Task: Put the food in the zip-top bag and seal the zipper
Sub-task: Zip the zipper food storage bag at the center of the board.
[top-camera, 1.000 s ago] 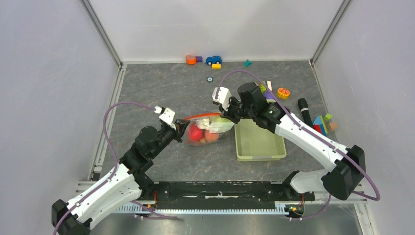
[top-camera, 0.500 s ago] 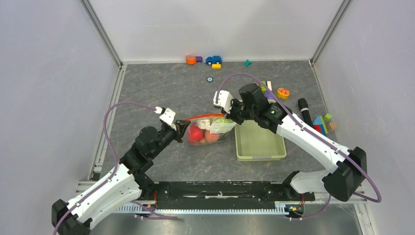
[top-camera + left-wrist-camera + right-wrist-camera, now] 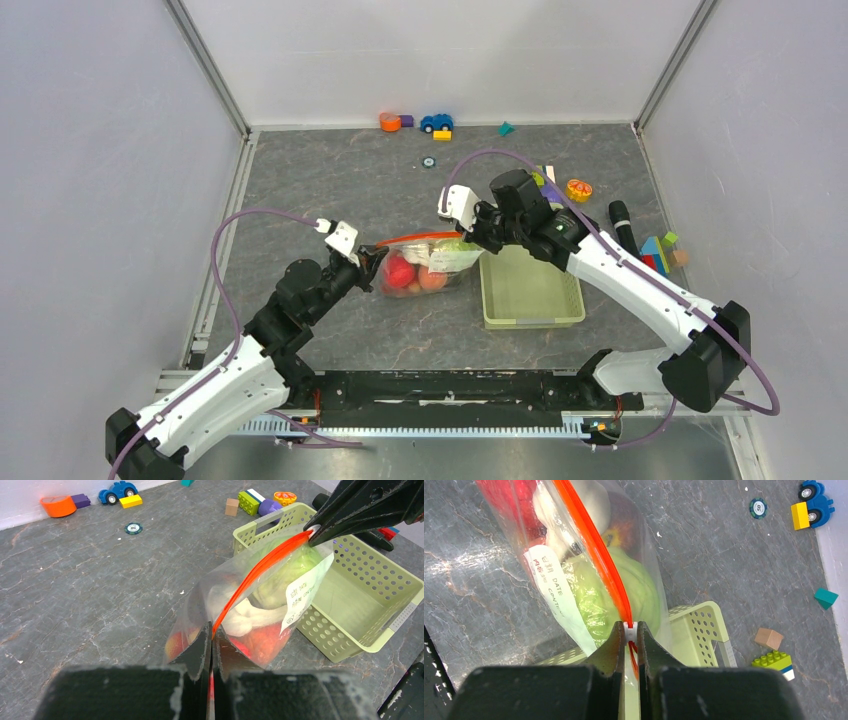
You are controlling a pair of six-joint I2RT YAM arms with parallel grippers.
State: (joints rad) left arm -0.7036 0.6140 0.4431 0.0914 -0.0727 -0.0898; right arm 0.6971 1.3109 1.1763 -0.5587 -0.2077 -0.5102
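Note:
The clear zip-top bag (image 3: 425, 262) is stretched between my two grippers over the grey floor, with food inside: green cabbage (image 3: 624, 587), a red strawberry (image 3: 400, 272) and peaches (image 3: 176, 641). Its red-orange zipper (image 3: 255, 575) runs straight between the grippers. My left gripper (image 3: 210, 630) is shut on the zipper's left end. My right gripper (image 3: 630, 627) is shut on the small white slider tab (image 3: 630, 625) at the right end, just left of the basket. Both arms show in the top view, with the left gripper (image 3: 375, 258) and the right gripper (image 3: 470, 236) at the bag's two ends.
A pale green basket (image 3: 530, 288) stands just right of the bag. Building blocks (image 3: 660, 250), a black cylinder (image 3: 622, 225) and an orange slice toy (image 3: 578, 189) lie at the right. A toy car (image 3: 436, 122) and blocks lie by the back wall.
My right gripper has shifted slightly right with the slider tab, pulling the zipper along. The left arm has not moved.

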